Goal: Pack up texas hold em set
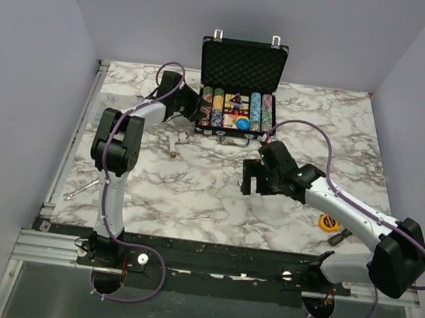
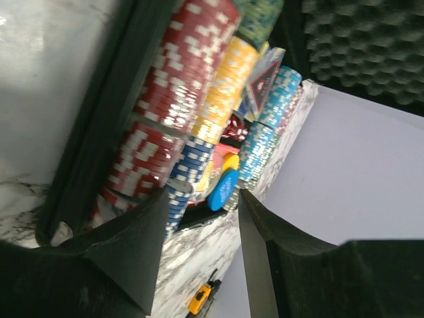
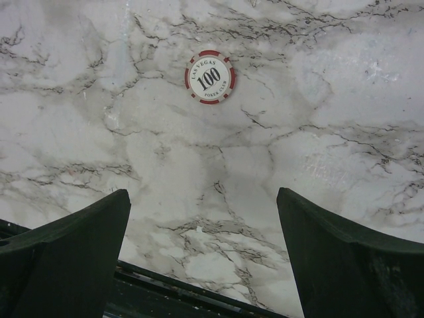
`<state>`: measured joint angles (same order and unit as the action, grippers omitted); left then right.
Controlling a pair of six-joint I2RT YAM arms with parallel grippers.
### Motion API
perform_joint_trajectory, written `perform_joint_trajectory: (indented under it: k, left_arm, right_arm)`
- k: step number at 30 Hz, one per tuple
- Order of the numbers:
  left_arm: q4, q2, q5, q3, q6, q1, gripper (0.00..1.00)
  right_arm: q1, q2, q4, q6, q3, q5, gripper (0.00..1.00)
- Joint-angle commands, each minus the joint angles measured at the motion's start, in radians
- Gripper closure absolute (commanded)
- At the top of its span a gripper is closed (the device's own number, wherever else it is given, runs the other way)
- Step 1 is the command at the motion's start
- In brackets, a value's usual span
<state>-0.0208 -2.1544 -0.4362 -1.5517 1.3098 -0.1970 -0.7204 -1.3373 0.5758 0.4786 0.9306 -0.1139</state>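
Observation:
The black briefcase (image 1: 243,63) of the texas hold em set stands open at the back of the table, foam lid (image 2: 364,46) upright. Rows of chips fill it, red-and-white ones (image 2: 172,86) and yellow ones (image 2: 222,93) among them. A blue disc (image 2: 222,190) and a yellow disc (image 2: 229,162) lie near its front. My left gripper (image 2: 202,195) is open and empty at the case's left side (image 1: 194,110). A white, red-edged "100" chip (image 3: 210,77) lies loose on the marble. My right gripper (image 3: 202,192) hangs open above the table near it (image 1: 250,181).
A yellow-and-black tape measure (image 1: 330,221) lies by the right arm, and it also shows in the left wrist view (image 2: 202,299). A small white plastic object (image 1: 175,148) sits left of centre. A silvery metal piece (image 1: 83,189) lies near the left edge.

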Motion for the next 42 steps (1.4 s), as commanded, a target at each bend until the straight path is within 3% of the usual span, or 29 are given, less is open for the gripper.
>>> perform_joint_trajectory:
  k: [1, 16, 22, 29, 42]
  left_arm:
    - [0.062, -0.05, -0.029, 0.043, -0.012, 0.01, 0.53]
    - [-0.051, 0.085, -0.044, -0.043, -0.228, 0.033, 0.46]
    - [0.137, 0.107, -0.118, 0.107, -0.136, 0.045, 0.46]
    - [0.244, 0.094, -0.118, 0.214, -0.09, 0.042, 0.48]
    - [0.131, -0.024, -0.114, 0.05, -0.123, 0.041, 0.48]
  right_arm:
    - [0.001, -0.016, -0.025, -0.008, -0.003, 0.021, 0.05]
    - [0.0, -0.048, -0.024, 0.02, 0.036, 0.06, 0.05]
    - [0.001, -0.063, -0.033, 0.021, 0.044, 0.079, 0.05]
    - [0.001, -0.039, -0.032, 0.022, 0.015, 0.073, 0.05]
    - [0.002, -0.029, -0.022, 0.014, 0.013, 0.054, 0.05]
